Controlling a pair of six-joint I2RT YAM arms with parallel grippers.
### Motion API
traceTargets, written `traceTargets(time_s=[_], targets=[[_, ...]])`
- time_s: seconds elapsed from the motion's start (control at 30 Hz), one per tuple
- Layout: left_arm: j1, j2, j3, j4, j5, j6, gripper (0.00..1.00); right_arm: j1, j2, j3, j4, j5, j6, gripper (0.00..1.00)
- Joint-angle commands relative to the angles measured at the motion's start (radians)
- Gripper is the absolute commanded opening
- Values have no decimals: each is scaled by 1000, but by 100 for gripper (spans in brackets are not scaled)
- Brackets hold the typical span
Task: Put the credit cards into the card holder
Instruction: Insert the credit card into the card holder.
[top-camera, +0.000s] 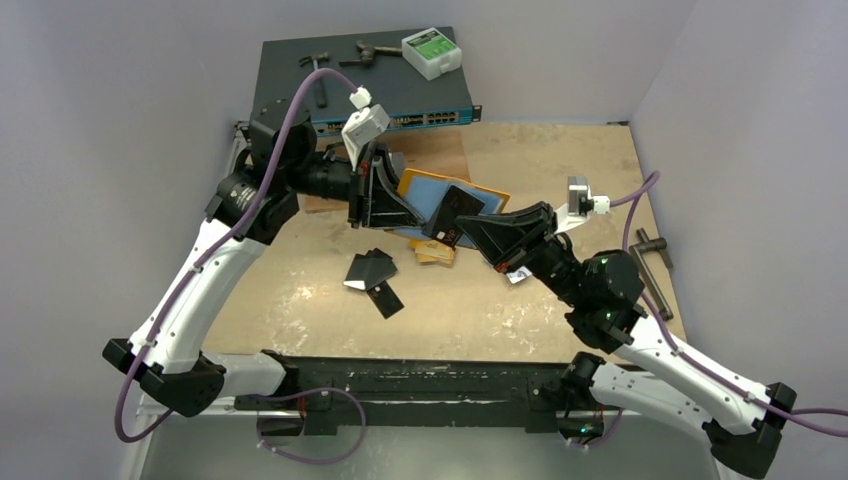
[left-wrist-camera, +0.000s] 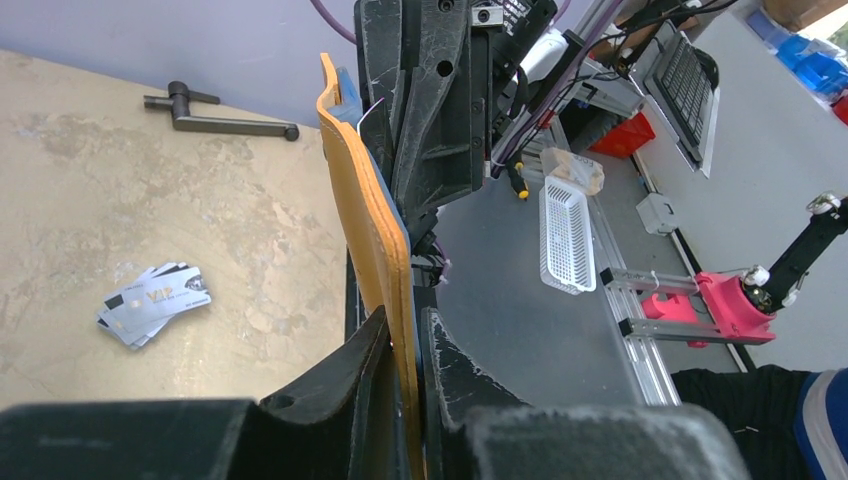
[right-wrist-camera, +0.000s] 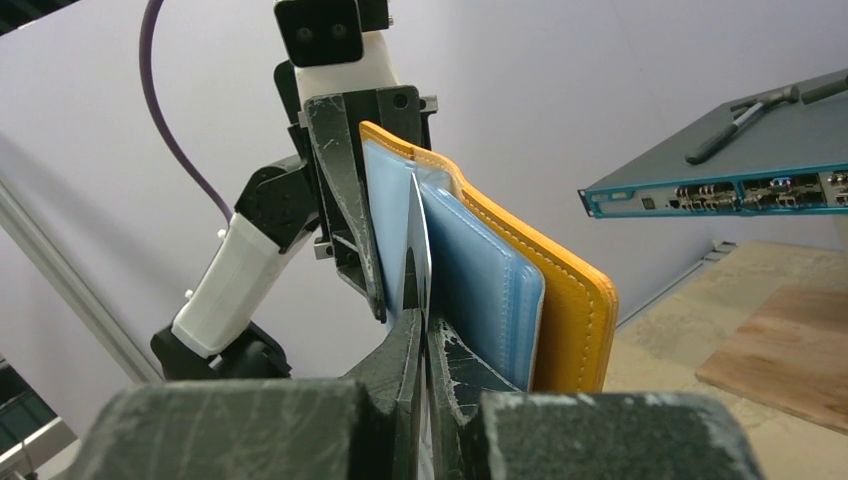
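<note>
The card holder (top-camera: 470, 187) is an orange wallet with blue plastic sleeves, held open and upright above the table. My left gripper (top-camera: 400, 208) is shut on its orange cover (left-wrist-camera: 372, 225). My right gripper (top-camera: 465, 230) is shut on a black card (top-camera: 455, 208) whose upper end sits among the blue sleeves (right-wrist-camera: 480, 280); the card shows edge-on (right-wrist-camera: 420, 235) in the right wrist view. Loose credit cards lie on the table: black ones (top-camera: 372, 275), orange-gold ones (top-camera: 436, 253), and silvery-white ones (top-camera: 518, 273), which also show in the left wrist view (left-wrist-camera: 152, 300).
A network switch (top-camera: 300, 90) at the back carries hand tools and a white-green box (top-camera: 430, 52). A brown board (top-camera: 445, 152) lies behind the holder. A black clamp tool (top-camera: 655, 250) lies at the right edge. Walls close three sides.
</note>
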Motion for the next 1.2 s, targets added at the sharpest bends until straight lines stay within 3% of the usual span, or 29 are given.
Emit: traceTargets(time_s=[0.0, 0.63, 1.17], targets=[[-20, -39, 47, 23, 60, 16, 13, -5, 21, 21, -69, 15, -30, 0], [-20, -39, 64, 10, 65, 36, 14, -5, -5, 17, -130, 4, -40, 0], [-34, -46, 17, 28, 59, 22, 14, -5, 56, 32, -38, -38, -28, 0]])
